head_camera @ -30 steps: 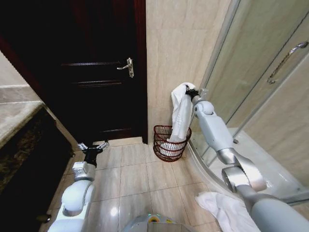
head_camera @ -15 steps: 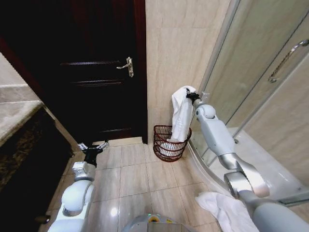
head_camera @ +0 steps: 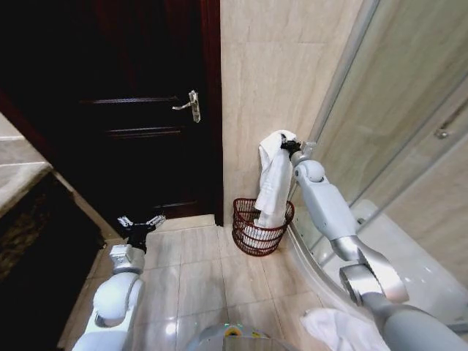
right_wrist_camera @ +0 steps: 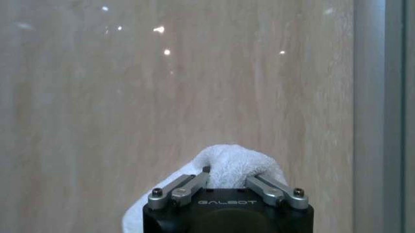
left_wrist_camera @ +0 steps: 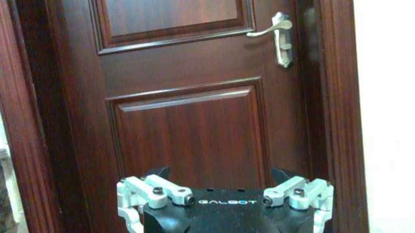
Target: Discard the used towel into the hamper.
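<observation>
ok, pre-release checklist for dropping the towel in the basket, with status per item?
1. Right gripper shut on the towel: ok, the fingers pinch its top fold.
2. Towel lined up over the hamper: ok, its lower end hangs inside the rim.
3. Towel free of the wall and the shower glass: cannot tell, it hangs close to both.
4. Room left in the hamper: ok, white cloth lies low inside.
5. Left gripper out of the way: ok, open and low by the door.
6. White cloth on the floor by the right arm: not ok, not in the hamper.
</observation>
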Controlling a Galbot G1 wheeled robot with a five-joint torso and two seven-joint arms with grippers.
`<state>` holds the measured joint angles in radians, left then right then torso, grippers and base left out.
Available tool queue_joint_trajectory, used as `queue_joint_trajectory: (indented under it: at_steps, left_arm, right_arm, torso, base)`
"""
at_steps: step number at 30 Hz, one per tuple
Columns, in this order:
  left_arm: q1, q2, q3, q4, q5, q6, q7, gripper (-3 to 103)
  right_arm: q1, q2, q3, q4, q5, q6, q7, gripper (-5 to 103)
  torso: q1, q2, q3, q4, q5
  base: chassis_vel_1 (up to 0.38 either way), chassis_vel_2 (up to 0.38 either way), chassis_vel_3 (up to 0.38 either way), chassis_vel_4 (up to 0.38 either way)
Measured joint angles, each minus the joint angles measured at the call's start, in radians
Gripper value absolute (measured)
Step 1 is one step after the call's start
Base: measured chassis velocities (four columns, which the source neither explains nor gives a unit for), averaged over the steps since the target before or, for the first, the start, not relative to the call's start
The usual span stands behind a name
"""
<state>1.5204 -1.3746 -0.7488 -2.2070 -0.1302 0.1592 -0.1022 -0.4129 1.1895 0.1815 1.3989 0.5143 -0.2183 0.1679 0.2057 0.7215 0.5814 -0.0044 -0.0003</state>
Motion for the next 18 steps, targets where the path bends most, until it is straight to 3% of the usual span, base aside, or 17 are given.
queue_joint_trajectory:
  at_steps: [4, 7, 18]
  left_arm:
    - [0.000, 0.000, 0.000, 0.000, 0.000, 0.000, 0.000, 100]
    - [0.000, 0.000, 0.000, 0.000, 0.000, 0.000, 0.000, 100]
    - [0.000, 0.000, 0.000, 0.000, 0.000, 0.000, 0.000, 100]
  right_arm:
    - [-0.170, -0.030, 0.036, 0.193, -0.005, -0.033, 0.048, 5]
    - [-0.205, -0.034, 0.055, 0.228, -0.008, -0.034, 0.049, 5]
    - [-0.161, -0.030, 0.046, 0.163, 0.019, -0.032, 0.026, 5]
  torso:
    - [-0.001, 0.002, 0.000, -0.0007, 0.0004]
    - [-0.001, 0.003, 0.000, -0.0007, 0.0003]
    - [0.001, 0.003, 0.002, 0.0001, 0.0003]
  base:
    - [0.004, 0.016, -0.006, 0.007]
    - [0.040, -0.073, -0.051, 0.037]
    - [0.008, -0.017, -0.018, 0.011]
